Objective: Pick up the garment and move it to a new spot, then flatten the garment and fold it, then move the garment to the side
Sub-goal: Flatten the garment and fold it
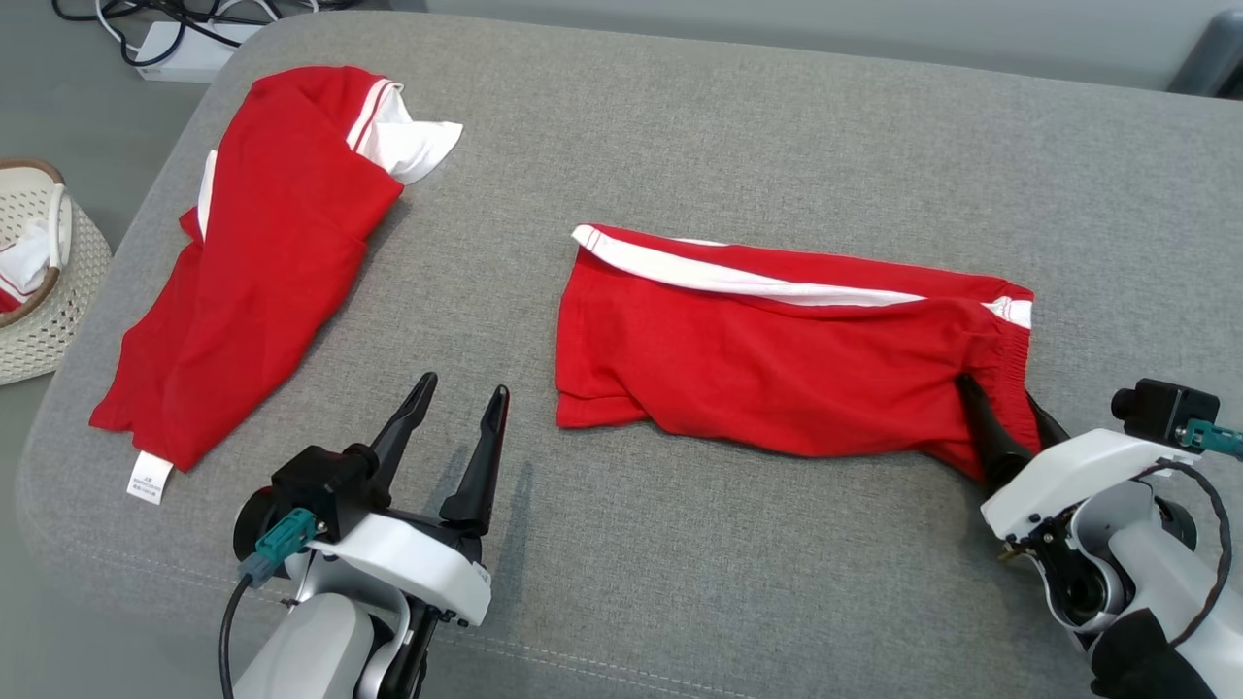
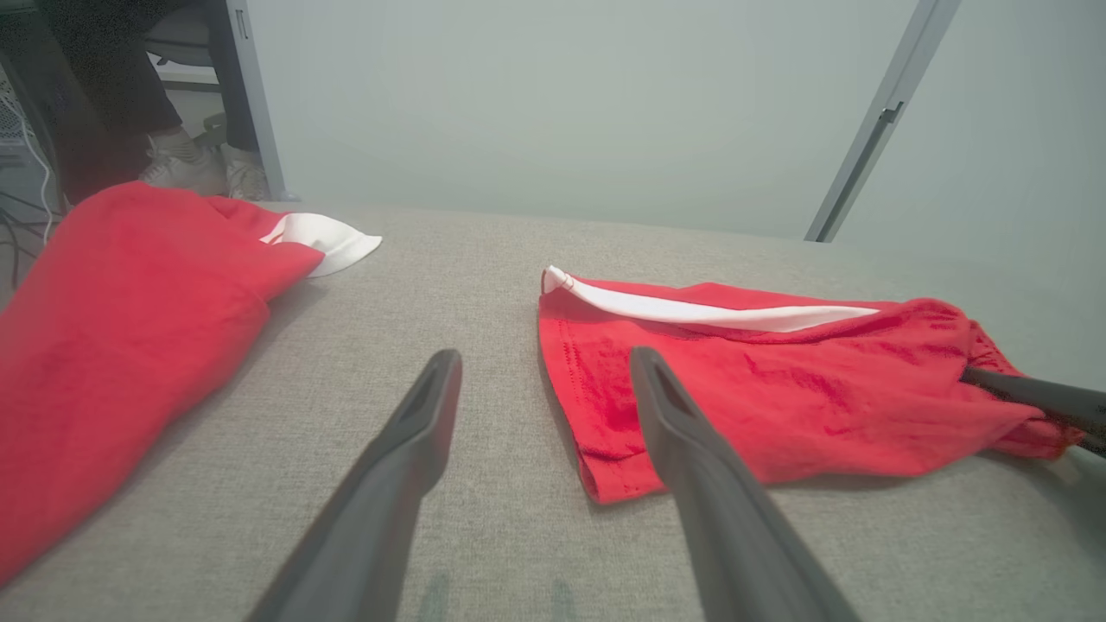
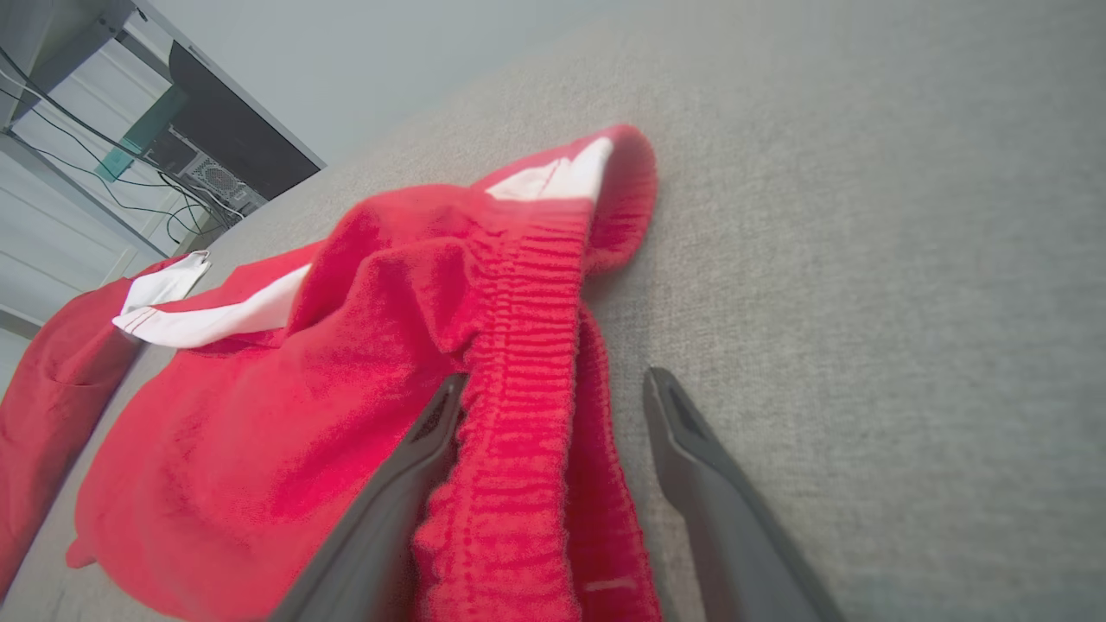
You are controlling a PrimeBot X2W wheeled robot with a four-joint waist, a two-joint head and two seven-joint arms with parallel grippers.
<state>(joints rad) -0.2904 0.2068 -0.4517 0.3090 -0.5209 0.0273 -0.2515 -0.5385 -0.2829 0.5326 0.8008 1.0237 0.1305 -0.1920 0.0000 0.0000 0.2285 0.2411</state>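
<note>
Here's the garment (image 1: 777,359), red shorts with a white side stripe, lying stretched across the middle-right of the grey surface (image 1: 680,126), leg hems toward the left and the elastic waistband (image 3: 518,345) at the right end. It is folded lengthwise, a little rumpled along its near edge.

The right end effector (image 1: 1000,393) is down at that waistband, jaws spread wide and not clamped. In the right wrist view one finger sits against the gathered elastic, with cloth bunched over it. The other finger is out over bare upholstery, so the waistband's edge lies between the two.

The left end effector (image 1: 464,385) is released too, fingers well apart with nothing between them. It is over bare surface just left of the garment's near hem corner, and the left wrist view shows that corner beside one finger.

Far left lies a second red piece (image 1: 262,252) with white trim, well apart from the shorts, a white label (image 1: 151,478) at its near corner. A woven basket (image 1: 39,282) stands off the surface's left edge.
</note>
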